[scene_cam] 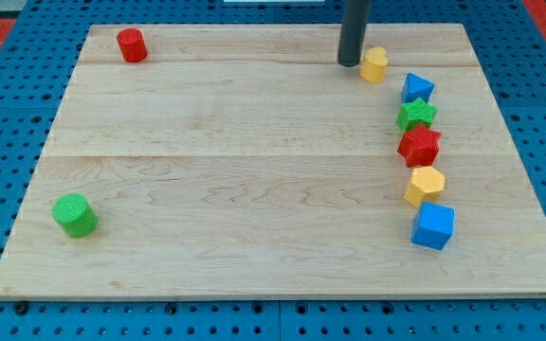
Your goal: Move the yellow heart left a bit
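Note:
The yellow heart (374, 64) sits near the top of the wooden board (254, 161), right of centre. My tip (350, 62) rests on the board just to the heart's left, almost touching it. The dark rod rises from there out of the view's top.
Below and right of the heart runs a column of blocks: a blue triangle (417, 88), a green star (416, 115), a red star (419, 145), a yellow hexagon (425, 185) and a blue cube (433, 225). A red cylinder (132, 44) stands top left, a green cylinder (74, 215) bottom left.

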You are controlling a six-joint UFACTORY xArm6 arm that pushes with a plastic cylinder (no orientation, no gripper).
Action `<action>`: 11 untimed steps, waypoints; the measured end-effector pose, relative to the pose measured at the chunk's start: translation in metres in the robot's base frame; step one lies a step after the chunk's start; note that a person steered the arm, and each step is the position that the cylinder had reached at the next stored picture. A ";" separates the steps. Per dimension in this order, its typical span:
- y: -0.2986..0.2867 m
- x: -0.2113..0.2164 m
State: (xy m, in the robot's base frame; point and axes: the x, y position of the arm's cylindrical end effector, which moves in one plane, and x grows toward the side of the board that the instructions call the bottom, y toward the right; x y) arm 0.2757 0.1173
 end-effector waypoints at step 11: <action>-0.090 -0.014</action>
